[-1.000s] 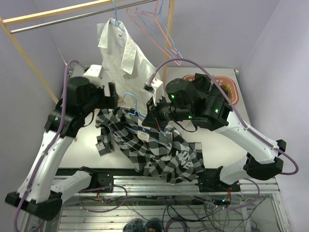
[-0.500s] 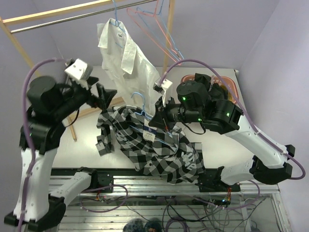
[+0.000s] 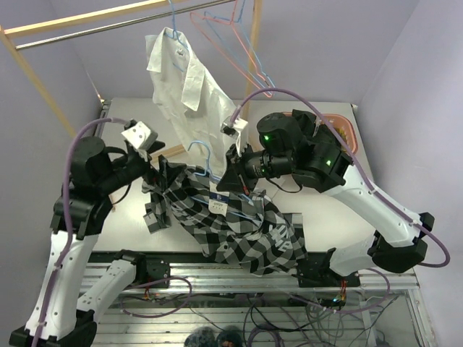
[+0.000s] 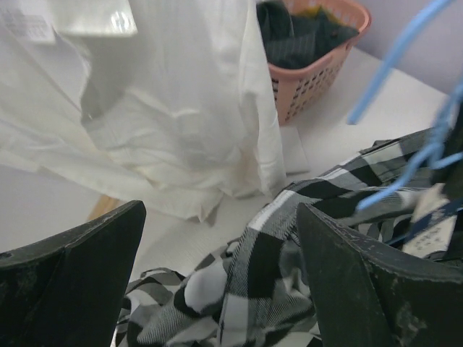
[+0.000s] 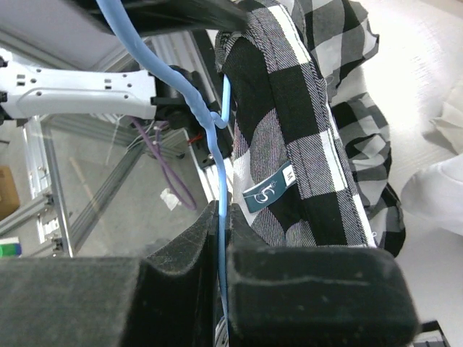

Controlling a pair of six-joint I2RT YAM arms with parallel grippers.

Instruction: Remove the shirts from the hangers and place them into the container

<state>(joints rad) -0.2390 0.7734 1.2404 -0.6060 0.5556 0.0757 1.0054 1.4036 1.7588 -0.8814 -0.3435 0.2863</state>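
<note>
Right end effector is clamped tight on the thin wire of the blue hanger. The collar of the checked shirt drapes right against that wire, and the rest is heaped on the table near the front edge. Left end effector gapes wide, holding nothing, poised just above the checked fabric. Behind, the white shirt hangs from the rail on a second hanger. The pink basket sits at the table's far right, dark clothes inside.
</note>
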